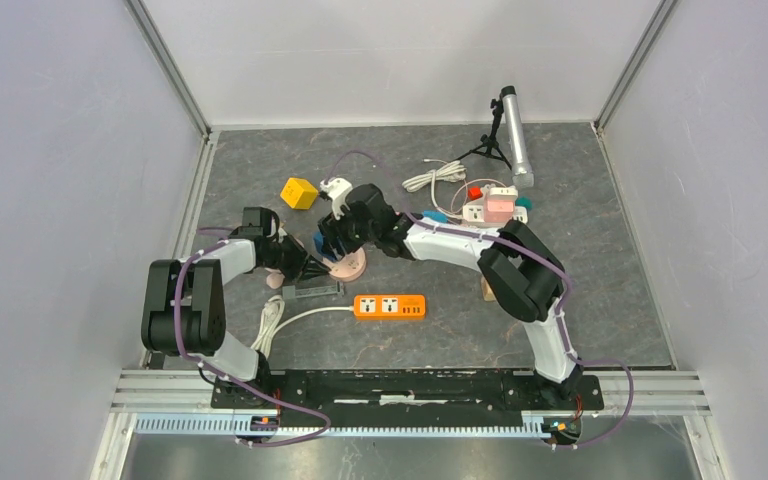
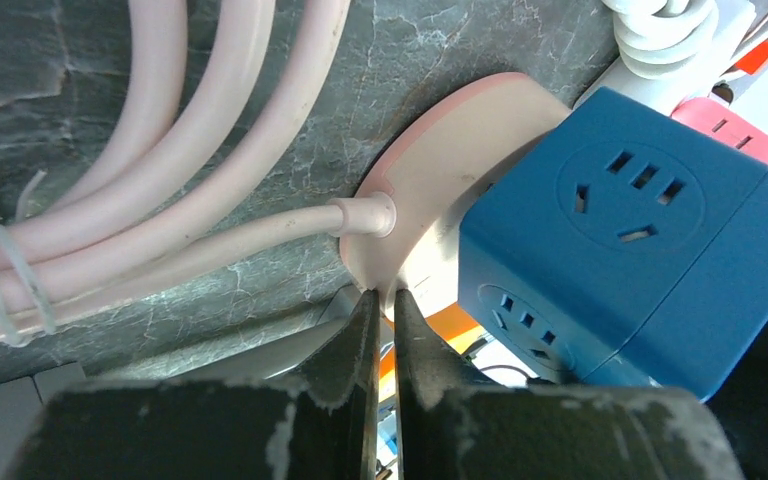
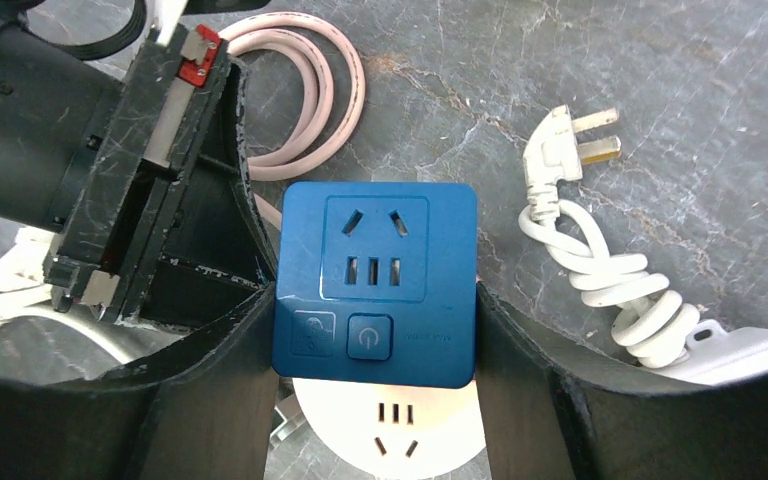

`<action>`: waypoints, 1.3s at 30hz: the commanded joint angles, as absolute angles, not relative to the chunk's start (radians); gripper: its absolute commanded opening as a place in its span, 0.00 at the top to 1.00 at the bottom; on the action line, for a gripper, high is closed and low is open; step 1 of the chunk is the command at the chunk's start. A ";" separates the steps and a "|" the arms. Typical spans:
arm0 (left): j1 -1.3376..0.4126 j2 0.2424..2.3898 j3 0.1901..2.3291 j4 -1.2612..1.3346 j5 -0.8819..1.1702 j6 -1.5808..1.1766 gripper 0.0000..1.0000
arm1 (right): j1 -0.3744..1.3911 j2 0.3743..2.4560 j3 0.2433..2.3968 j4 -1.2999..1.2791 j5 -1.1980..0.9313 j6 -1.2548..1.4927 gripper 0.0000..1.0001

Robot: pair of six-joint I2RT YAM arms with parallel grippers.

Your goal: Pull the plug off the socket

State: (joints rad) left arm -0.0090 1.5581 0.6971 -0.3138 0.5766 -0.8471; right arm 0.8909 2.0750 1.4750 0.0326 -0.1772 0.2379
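Observation:
The plug is a blue cube adapter [image 3: 375, 270] with outlets on its faces, held above a round pink-and-white socket [image 3: 390, 425]. My right gripper [image 3: 375, 300] is shut on the blue plug, one finger against each side. In the left wrist view the plug [image 2: 640, 260] stands over the socket [image 2: 430, 170], whose pink cord [image 2: 160, 250] runs off to the left. My left gripper [image 2: 382, 298] is shut, its tips against the socket's near rim. From above, both grippers meet at the socket [image 1: 350, 266] and plug [image 1: 328, 243].
An orange power strip [image 1: 390, 306] lies in front of the socket. A yellow cube [image 1: 299, 192] sits behind it, a coiled white cable with plug [image 3: 600, 280] to the right. Further right are pink and white adapters [image 1: 495, 205] and a silver cylinder on a tripod [image 1: 513, 135].

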 commanded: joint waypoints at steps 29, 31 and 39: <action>-0.027 1.623 0.678 -0.408 0.364 -0.758 0.88 | 0.934 1.919 1.569 0.095 -0.170 0.258 1.00; -0.029 1.627 0.681 -0.408 0.365 -0.758 0.88 | 0.912 1.917 1.583 0.099 -0.203 0.316 1.00; -0.029 1.607 0.719 -0.408 0.392 -0.756 0.85 | 0.862 1.884 1.550 0.076 -0.158 0.409 1.00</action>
